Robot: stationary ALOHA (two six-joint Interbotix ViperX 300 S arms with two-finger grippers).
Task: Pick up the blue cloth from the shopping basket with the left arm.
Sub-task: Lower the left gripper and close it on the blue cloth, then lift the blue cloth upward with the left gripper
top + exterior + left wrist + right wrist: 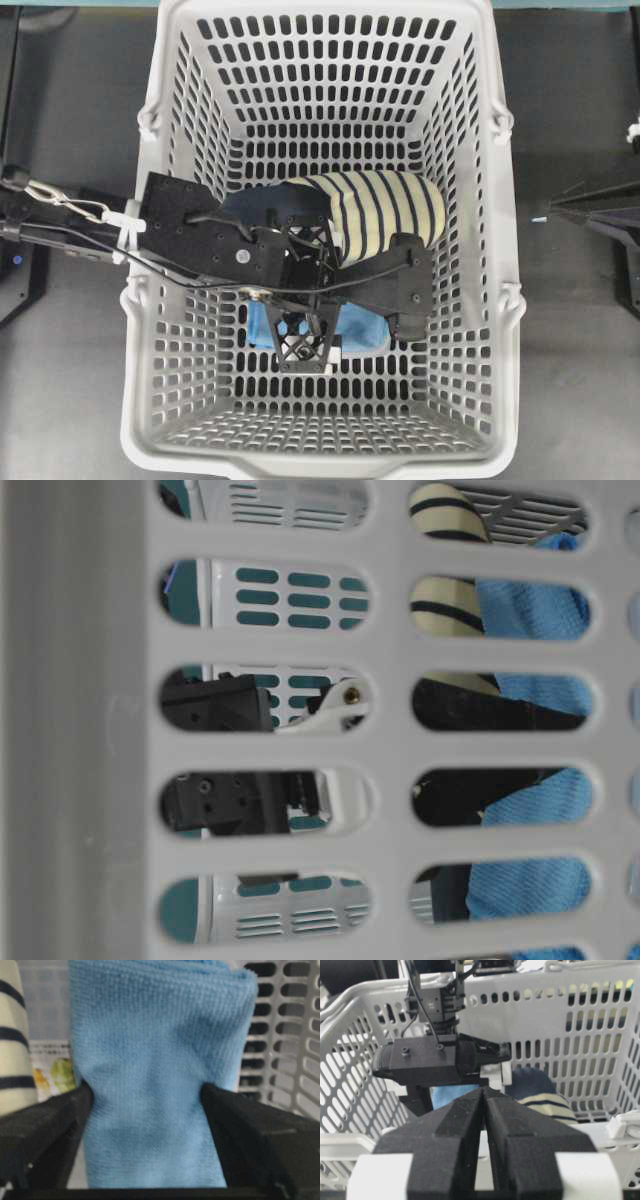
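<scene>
- A printed label [50, 1067] shows in the left wrist view, between the striped fabric [14, 1045] and the blue cloth [155, 1075]; it carries lines of small print above a green picture, too blurred to read.
- No other text, brand or number can be read.

Looks like a robotics lab bench: dark matte tabletop [70, 390], two black cable-strung robot arms, left arm [200, 240] reaching into a light-grey shopping basket [480, 300], wrist cameras on both, no household furnishings anywhere.
</scene>
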